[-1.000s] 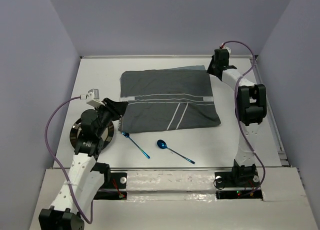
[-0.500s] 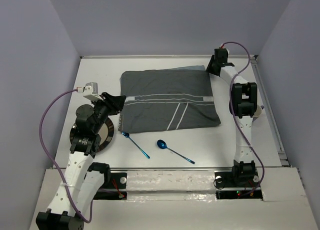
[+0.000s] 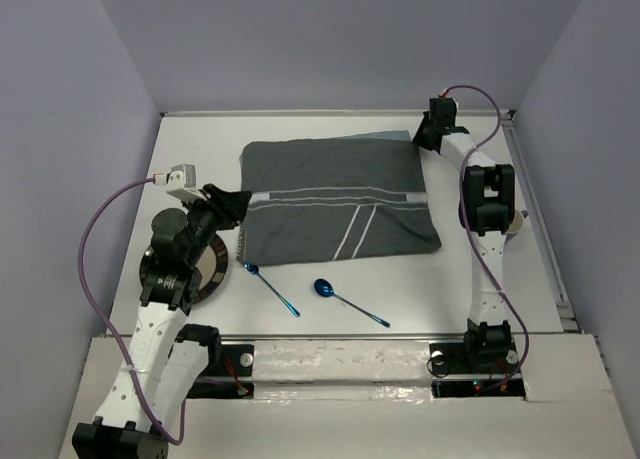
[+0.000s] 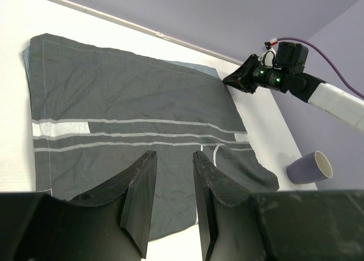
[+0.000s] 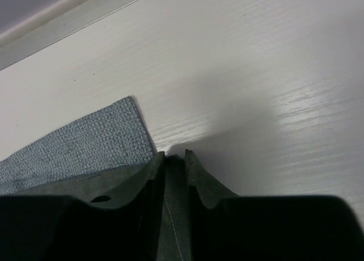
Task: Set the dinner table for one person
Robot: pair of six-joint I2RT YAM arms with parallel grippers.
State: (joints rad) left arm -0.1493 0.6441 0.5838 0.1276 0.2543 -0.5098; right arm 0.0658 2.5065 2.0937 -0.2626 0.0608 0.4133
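Plate [image 3: 214,267], cup [image 4: 310,167] flanking mat [image 3: 330,199] on table [image 3: 450,279]

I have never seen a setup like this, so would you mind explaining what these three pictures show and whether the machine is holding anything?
This is a pair of robot arms bolted at the near edge of a white dinner table. The wide picture comes from a fixed camera above and behind the arms. The other two come from small cameras on the wrists, each looking past that arm's own jaws.

On the table lie a dark grey striped cloth mat, a blue spoon, a second blue spoon, a dark shiny plate partly hidden under the left arm, and a purple cup.

The jaws of the right arm are shut on the mat's far right corner. The left arm's jaws are open near the mat's left edge, holding nothing.
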